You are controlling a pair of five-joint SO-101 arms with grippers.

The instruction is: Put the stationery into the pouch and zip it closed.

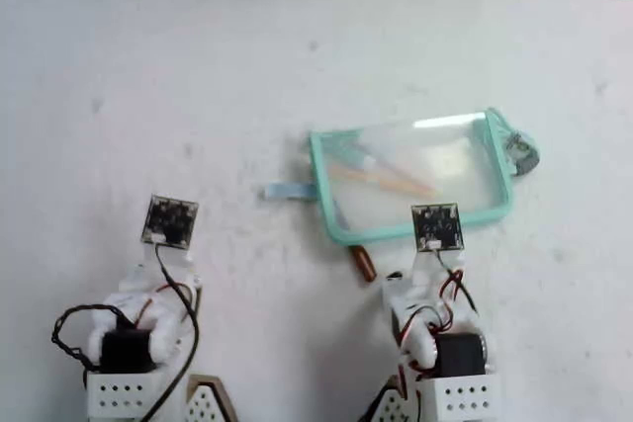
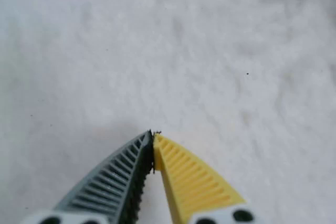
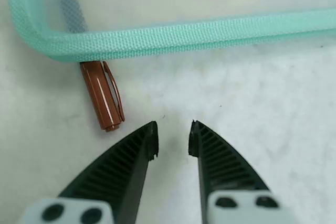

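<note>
Right wrist view: right gripper [image 3: 172, 137] slightly open, empty, beside brown pen [image 3: 102, 95] at near edge of pouch [image 3: 173, 35]. Pen likely light, rigid, slick, so pinch exposed barrel crosswise. Left gripper [image 2: 153, 142] closed, empty.

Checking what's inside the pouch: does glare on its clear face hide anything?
High view: the pouch has a bright streak at its far edge, pens visible. Right wrist view: pale reflection on the clear face, away from the brown pen.

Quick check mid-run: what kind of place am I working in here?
Likely a lab or workshop bench rigged for robot practice: a plain white table, the left arm and right arm mounted at its near edge, and a teal-trimmed clear pouch with a brown pen at its edge.
</note>
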